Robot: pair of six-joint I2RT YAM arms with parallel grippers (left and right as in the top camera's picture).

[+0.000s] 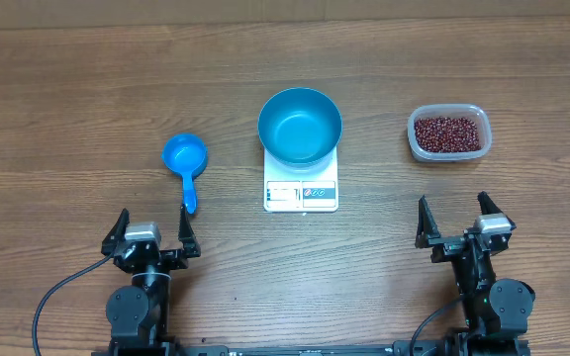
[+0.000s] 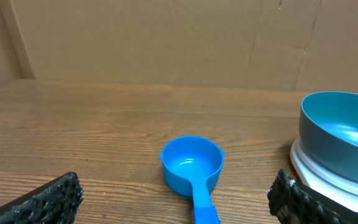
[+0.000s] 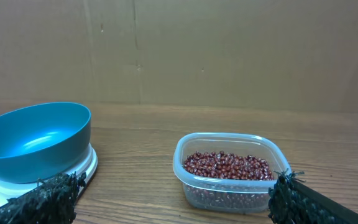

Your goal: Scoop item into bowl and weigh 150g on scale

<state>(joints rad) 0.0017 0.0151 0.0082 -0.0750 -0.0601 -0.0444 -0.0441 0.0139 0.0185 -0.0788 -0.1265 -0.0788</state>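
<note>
On your table point(image 1: 67, 99): bowl point(image 1: 300, 126), empty, atop scale point(image 1: 301, 194); beans point(image 1: 448, 133) in tub point(image 1: 448, 108), right; scoop point(image 1: 184, 158), left; left gripper point(image 1: 153, 216) and right gripper point(image 1: 453, 203), both spread wide, holding nothing.

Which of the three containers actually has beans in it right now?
The clear plastic tub, far right. The blue bowl on the scale and the blue scoop are both empty.

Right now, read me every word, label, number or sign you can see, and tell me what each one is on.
Nothing can be read as text in any view.
Front strip of the scale: a display and small printed marks, too small and blurred to read.
Bowl, scoop and clear tub: no lettering visible.
</note>
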